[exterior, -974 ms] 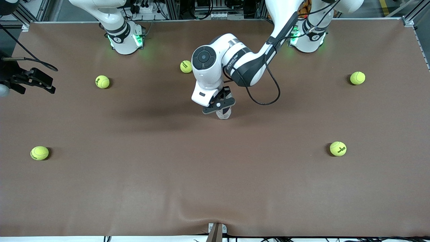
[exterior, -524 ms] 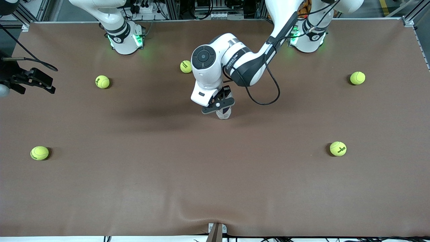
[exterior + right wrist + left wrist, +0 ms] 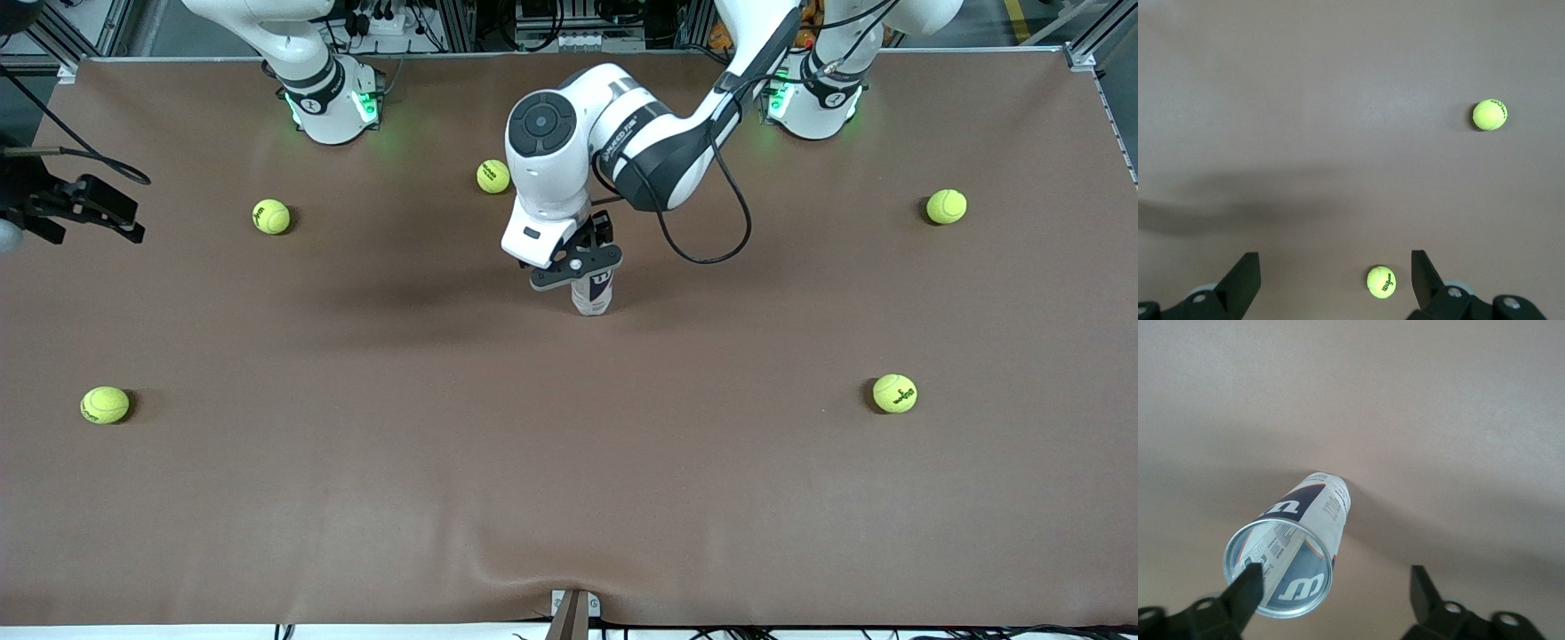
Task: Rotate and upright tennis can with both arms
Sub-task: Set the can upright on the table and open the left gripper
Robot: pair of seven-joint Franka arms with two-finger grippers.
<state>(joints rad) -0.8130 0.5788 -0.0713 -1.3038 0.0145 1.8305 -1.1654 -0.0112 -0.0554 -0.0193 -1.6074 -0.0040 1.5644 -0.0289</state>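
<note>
The tennis can [image 3: 593, 293] stands upright on its base near the middle of the table [image 3: 569, 498], open silver rim up, so I'd judge the uprighting done and the letting-go step in hand. The left gripper [image 3: 576, 267] hangs right over the can's top with its fingers spread wide. In the left wrist view one finger [image 3: 1248, 587] sits at the rim's edge and the other is well clear, so nothing is pinched. The next move, to my mind, calls for a straight lift. Any sideways drift could catch that rim and tip the tall, slim can.

The right gripper [image 3: 84, 206] waits at about nine o'clock from the can, over the right arm's end of the table, fingers apart and holding nothing.

A big W logo shows on the can's label, white on navy in the front view and in the left wrist view. The fine print beside it is too small to read. A tennis ball [image 3: 1381, 281] under the right gripper reads "Wilson". Another ball [image 3: 492, 176] lies at eleven o'clock from the can
</note>
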